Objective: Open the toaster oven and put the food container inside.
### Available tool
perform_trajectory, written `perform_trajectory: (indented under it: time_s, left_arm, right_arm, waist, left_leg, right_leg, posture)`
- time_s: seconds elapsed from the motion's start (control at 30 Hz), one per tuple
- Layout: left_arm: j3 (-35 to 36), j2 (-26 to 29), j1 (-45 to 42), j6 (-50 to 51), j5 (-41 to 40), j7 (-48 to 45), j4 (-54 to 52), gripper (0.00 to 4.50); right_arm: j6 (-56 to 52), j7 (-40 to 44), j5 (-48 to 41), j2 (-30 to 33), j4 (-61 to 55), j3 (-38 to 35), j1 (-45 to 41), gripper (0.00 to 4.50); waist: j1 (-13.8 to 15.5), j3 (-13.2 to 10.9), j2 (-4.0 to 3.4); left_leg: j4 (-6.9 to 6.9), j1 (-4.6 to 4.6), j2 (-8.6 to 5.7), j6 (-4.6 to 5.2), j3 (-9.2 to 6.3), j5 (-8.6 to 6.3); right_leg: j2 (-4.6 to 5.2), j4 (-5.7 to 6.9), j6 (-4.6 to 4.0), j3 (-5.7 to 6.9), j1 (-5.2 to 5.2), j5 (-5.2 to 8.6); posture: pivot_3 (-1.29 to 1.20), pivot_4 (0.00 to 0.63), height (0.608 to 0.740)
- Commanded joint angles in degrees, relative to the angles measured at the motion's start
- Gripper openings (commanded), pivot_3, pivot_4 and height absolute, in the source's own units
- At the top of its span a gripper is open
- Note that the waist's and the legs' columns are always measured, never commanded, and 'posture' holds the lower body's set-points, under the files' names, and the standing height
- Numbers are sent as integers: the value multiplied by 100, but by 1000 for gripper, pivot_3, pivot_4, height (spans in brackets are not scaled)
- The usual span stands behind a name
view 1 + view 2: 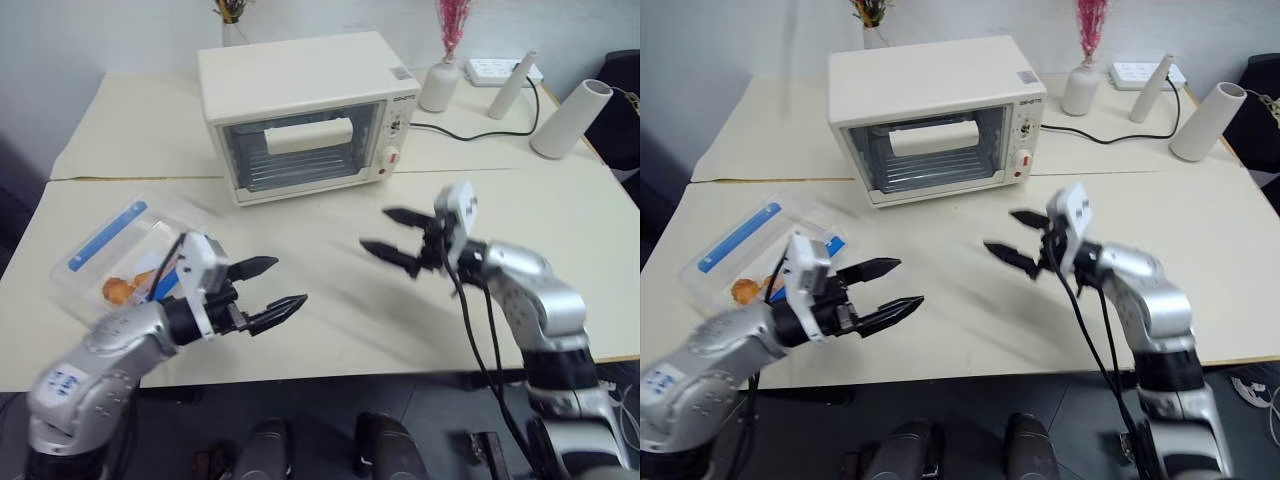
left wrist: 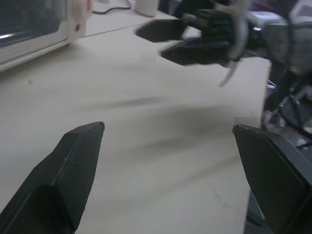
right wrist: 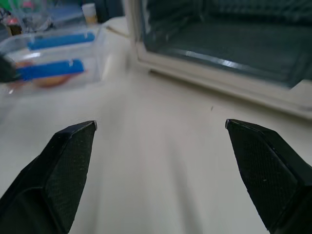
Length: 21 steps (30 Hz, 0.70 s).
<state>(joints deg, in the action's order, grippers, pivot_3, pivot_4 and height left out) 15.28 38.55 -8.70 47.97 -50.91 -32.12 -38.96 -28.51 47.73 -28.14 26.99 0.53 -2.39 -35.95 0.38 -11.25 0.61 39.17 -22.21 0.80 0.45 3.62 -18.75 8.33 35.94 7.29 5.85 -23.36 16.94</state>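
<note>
Cream-white, the toaster oven [image 1: 303, 110] stood in the upper middle of the frame on the pale table [image 1: 330, 310], its glass door shut and the white bar handle [image 1: 309, 135] lying across the pane. Its knobs and a red button [image 1: 393, 157] sat on the right side of its front. The food container [image 1: 118, 255] lay on the table at the left middle of the frame, well apart from the oven, two blue strips on its clear lid and orange-brown pieces showing through.

Just right of the container, the left gripper [image 1: 267, 288] hung over the table in the lower left, its black fingers spread wide and holding nothing. The right gripper [image 1: 392, 236] was at the centre right of the frame, below the oven's right corner, fingers likewise wide apart and empty.

Behind the oven's right side stood a white vase [image 1: 440, 85] with pink stems, a power strip [image 1: 500, 71] and two white cylinders [image 1: 571, 118].
</note>
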Motion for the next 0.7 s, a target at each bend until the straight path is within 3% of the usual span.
perform_trajectory:
  time_s: [0.03,0.17,0.33,0.53,0.7]
  left_arm:
    - [767,547,-275,239,-892,-152,-27,4500]
    - [1103,1071,-555,217,-975,-303,398,4500]
    - [1205,1311,-629,44,-794,-362,647,4500]
    - [1196,1298,-537,-86,-661,-334,620,4500]
    - [1092,1226,-593,-233,-470,-250,704,4500]
  right_arm:
    - [484,-17,257,-195,929,-4,-736,4432]
    - [1159,180,675,-457,2438,113,-1714,4432]
    - [1757,369,908,-738,3770,90,-2525,4432]
    - [2086,597,973,-1005,4413,55,-3081,4432]
    - [2052,893,906,-1191,4245,107,-3202,4432]
  waist:
    - [-48,0,0]
    - [-83,-1,-1]
    - [-102,-2,-3]
    - [-208,-3,-4]
    - [-217,-3,-5]
  left_leg:
    - [-4,-1,0,0,-3,0]
    - [-8,-3,-4,0,2,0]
    - [-9,-5,-3,0,9,0]
    - [-12,-8,-1,-2,4,1]
    - [-15,-7,1,-4,0,1]
  right_leg:
    - [0,-3,0,4,0,0]
    - [0,-8,0,6,0,0]
    - [-2,-8,0,8,-1,0]
    - [-2,-8,0,11,-1,0]
    - [-2,-8,0,10,-3,0]
  posture:
    - [0,150,740]
    - [0,150,740]
    - [0,150,740]
    - [0,150,740]
    - [0,150,740]
